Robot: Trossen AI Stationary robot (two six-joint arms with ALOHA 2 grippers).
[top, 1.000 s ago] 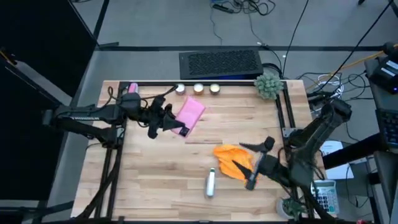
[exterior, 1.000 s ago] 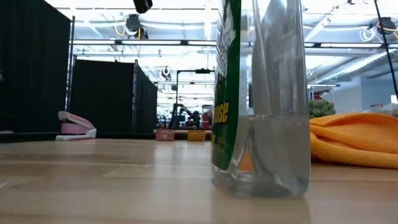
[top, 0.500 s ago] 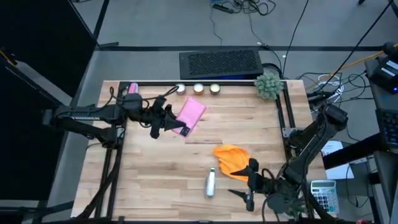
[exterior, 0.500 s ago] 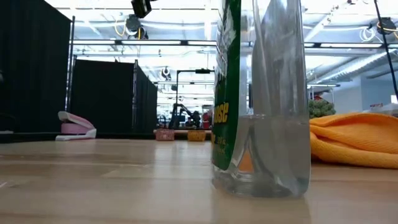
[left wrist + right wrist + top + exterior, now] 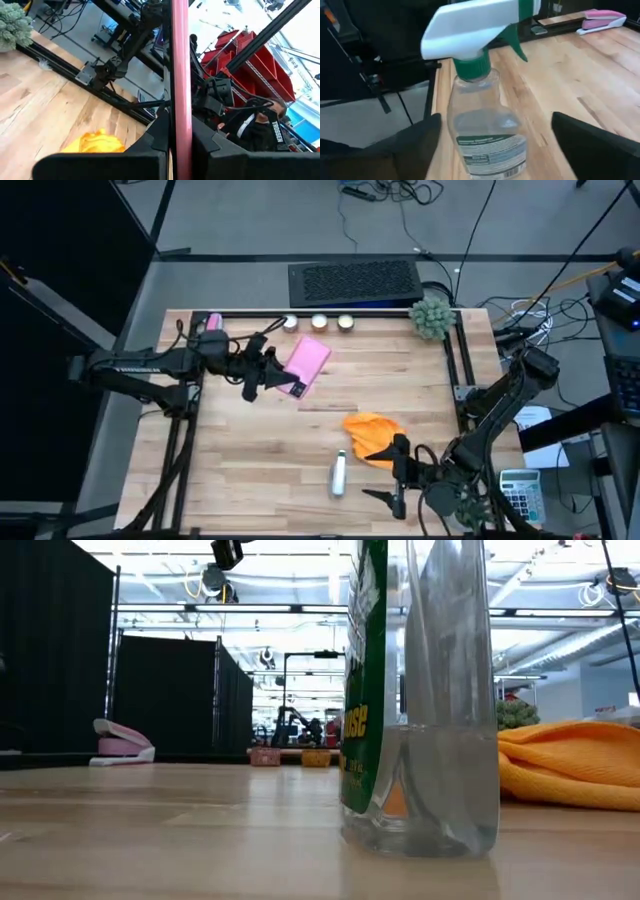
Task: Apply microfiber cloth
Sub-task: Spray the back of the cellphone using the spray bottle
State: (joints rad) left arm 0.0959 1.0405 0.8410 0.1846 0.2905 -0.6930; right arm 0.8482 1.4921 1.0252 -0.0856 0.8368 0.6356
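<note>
Two arms work over the table (image 5: pixel 250 450). Largest of the task's things, the microfiber cloth (image 5: pixel 372 436) lies untouched near the front edge, beside the spray bottle (image 5: pixel 339 472). At the far left, the left gripper (image 5: pixel 268 376) is clamped on the pink case (image 5: pixel 306 363). At the front edge the right gripper (image 5: pixel 392 481) stands spread, facing the bottle; judged, it must next go for the bottle.

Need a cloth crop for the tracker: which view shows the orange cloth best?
High view: the whole orange cloth shows on the table. Low view catches only its edge beside the spray bottle; left wrist view a corner; right wrist view none.
</note>
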